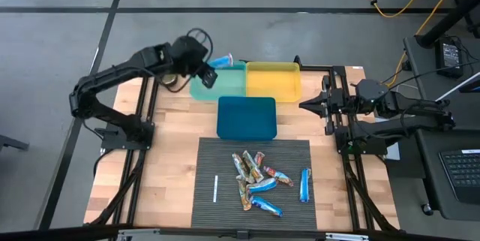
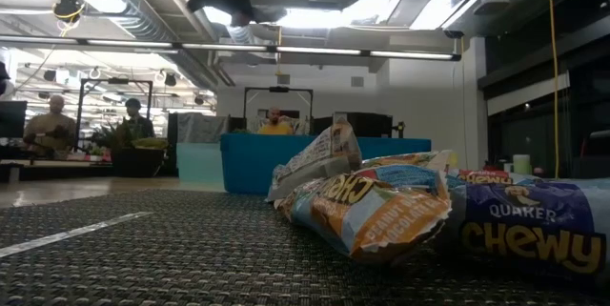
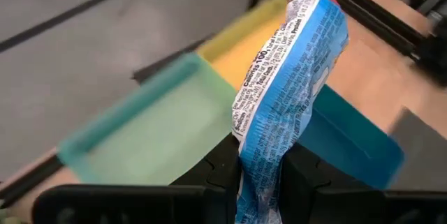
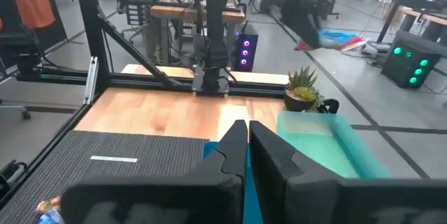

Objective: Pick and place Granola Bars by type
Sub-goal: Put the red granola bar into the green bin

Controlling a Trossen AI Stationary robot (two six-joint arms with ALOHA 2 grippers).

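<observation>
Sorting looks barely started imo. Left gripper (image 3: 269, 175) is pinching a blue bar (image 3: 290, 91) by one end, held up in the air over the far edge of the green tray (image 1: 225, 85), so it's mid-carry and not dropped yet. From the high view that bar (image 1: 220, 62) pokes out past the tray's far rim. All three trays look to have nothing in them as far as I can see: green one, yellow tray (image 1: 274, 80) right beside it, and the dark blue tray (image 1: 247, 117) just in front of both, nearer the mat. The rest of the bars are in a loose pile (image 1: 255, 182) on the grey mat (image 1: 225, 158), a mix of blue and multicolour wrappers overlapping each other, plus one blue bar (image 1: 304, 185) lying on its own off to the right of the pile. Thin white stick (image 1: 215, 188) sits on the mat left of the pile, not a bar afaict. Right gripper (image 4: 247, 147) has its fingers pressed together w/ nothing in them, parked at the right edge of the table near the yellow tray, just waiting. So basically one bar on its way, zero placed, the whole pile left to go, and which tray takes which type isn't obvious yet.
</observation>
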